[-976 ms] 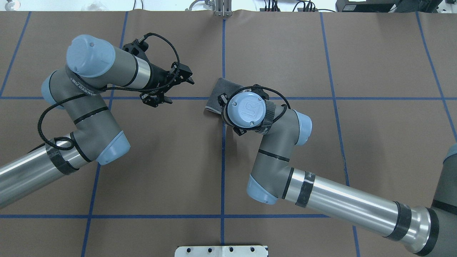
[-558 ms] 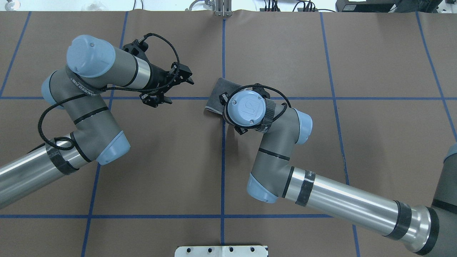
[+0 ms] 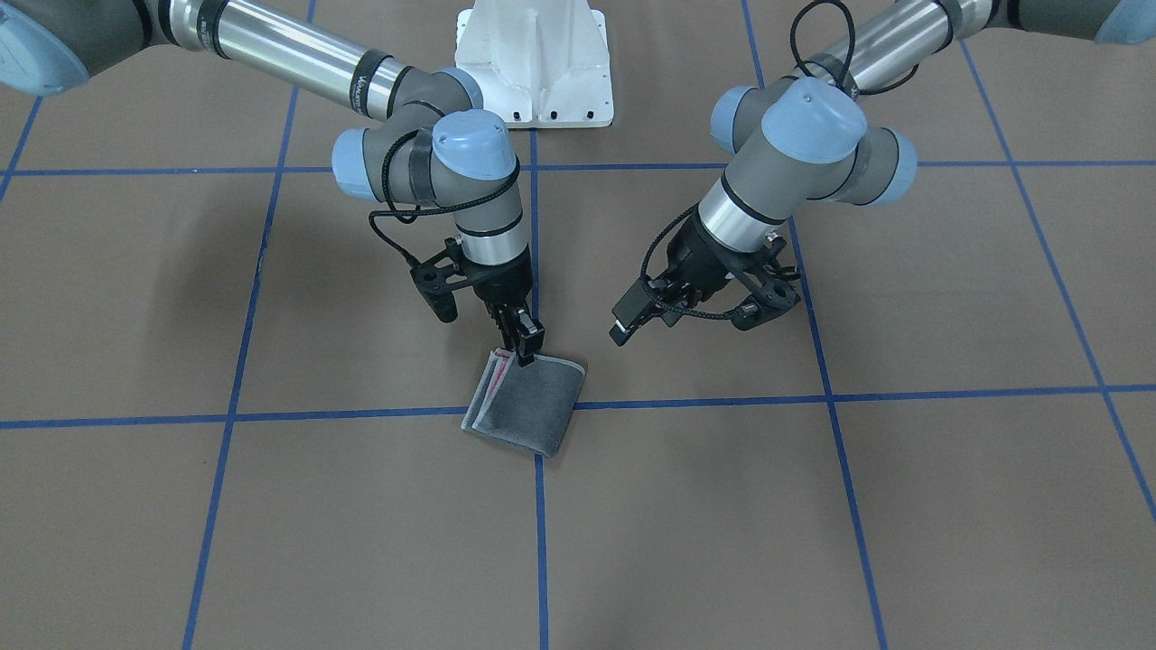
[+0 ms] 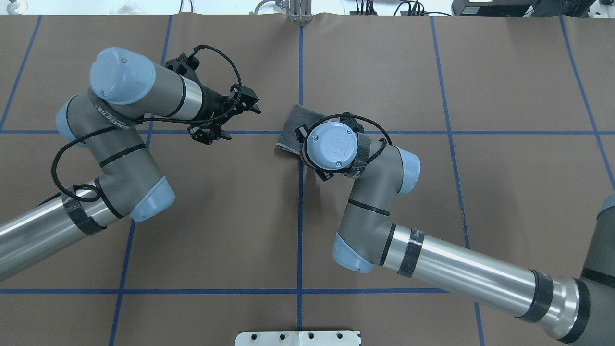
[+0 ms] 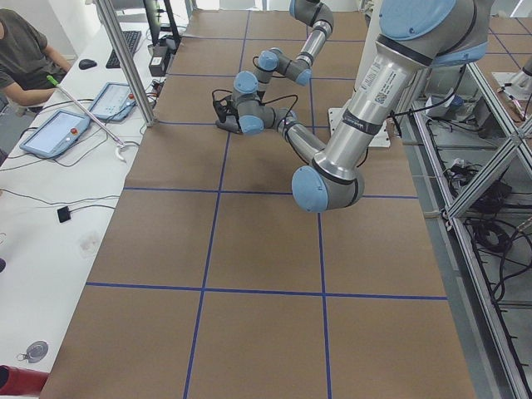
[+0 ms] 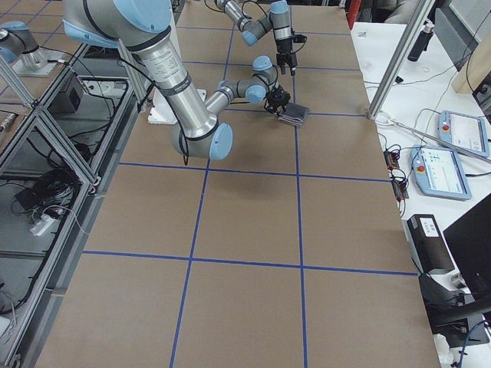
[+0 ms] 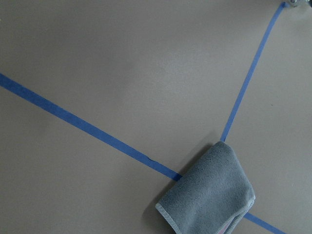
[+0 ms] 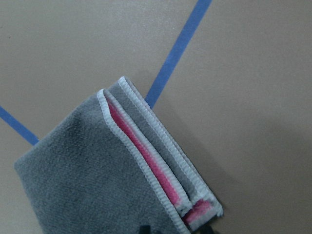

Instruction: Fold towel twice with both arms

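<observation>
Brown table [image 4: 216, 216] | towel [image 3: 533, 406] folded, unmoved | right gripper [image 3: 528, 350] barely shifted

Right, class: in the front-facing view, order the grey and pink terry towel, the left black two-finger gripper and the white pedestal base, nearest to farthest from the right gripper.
From the right gripper:
1. Grey and pink terry towel, at its fingertips.
2. Left gripper, off to the view's right.
3. White pedestal base, top centre.
</observation>
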You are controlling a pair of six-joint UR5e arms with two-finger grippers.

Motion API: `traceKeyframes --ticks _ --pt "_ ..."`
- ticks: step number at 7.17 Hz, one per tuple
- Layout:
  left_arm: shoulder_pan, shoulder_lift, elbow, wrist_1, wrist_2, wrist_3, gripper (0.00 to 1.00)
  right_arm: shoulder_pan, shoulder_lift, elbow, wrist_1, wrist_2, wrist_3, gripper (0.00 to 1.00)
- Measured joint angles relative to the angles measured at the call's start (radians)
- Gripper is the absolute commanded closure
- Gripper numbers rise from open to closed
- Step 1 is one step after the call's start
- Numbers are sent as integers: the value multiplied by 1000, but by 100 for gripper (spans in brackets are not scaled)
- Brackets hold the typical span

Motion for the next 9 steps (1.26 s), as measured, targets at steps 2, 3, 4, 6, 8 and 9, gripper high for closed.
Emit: traceKeyframes --ticks 2,3,4,6,8,9 --pt "0 0 1 0 0 0 0 2 1 -1 1 0 1 84" --pt "0 0 1 0 0 0 0 2 1 -1 1 0 1 93" --pt "1 0 1 0 0 0 0 3 2 -1 1 0 1 100" --pt "4 -1 3 0 1 -2 0 3 3 0 2 0 1 100" --pt "6 -1 4 0 3 -4 0 13 3 6 -1 5 -5 100" --pt "6 -2 4 0 3 -5 0 27 4 9 -5 13 -8 100"
